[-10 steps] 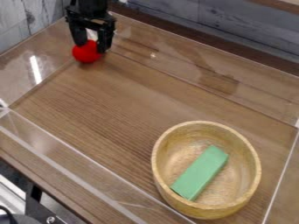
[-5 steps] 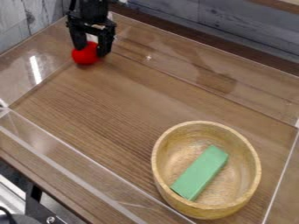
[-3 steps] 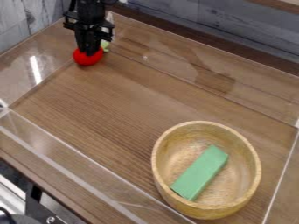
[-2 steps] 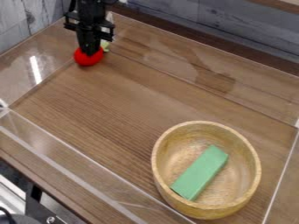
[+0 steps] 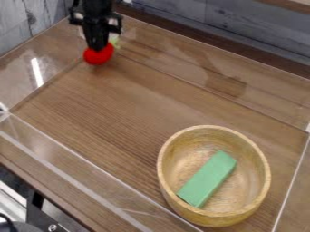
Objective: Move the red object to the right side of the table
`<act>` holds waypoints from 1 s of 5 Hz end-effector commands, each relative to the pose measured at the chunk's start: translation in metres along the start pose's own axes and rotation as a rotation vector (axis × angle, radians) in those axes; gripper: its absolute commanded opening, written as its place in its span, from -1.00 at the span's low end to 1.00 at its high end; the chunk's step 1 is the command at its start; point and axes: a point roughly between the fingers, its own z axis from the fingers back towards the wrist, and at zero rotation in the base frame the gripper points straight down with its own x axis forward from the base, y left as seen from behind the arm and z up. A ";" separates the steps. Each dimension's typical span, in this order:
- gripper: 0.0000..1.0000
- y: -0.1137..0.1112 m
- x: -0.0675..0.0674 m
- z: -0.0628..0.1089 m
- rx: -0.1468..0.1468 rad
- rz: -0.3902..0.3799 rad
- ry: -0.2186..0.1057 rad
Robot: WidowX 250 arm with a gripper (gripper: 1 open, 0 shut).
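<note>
I see black tool [image 5: 98,42] at far left corner, pointing down, fingers clamped on small rounded red toy [image 5: 97,53]. Toy near far-left clear acrylic wall of brown wood-grain counter [image 5: 133,109]. Round light wooden bowl [image 5: 216,174] well apart at near right, flat green block [image 5: 208,178] inside.
</note>
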 end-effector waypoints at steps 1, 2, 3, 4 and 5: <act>-1.00 -0.027 0.006 0.060 -0.004 -0.041 -0.099; -1.00 -0.067 0.004 0.072 -0.040 -0.096 -0.095; -1.00 -0.103 -0.002 0.074 -0.074 -0.151 -0.080; -1.00 -0.136 -0.013 0.074 -0.099 -0.224 -0.068; -1.00 -0.178 -0.016 0.068 -0.111 -0.300 -0.056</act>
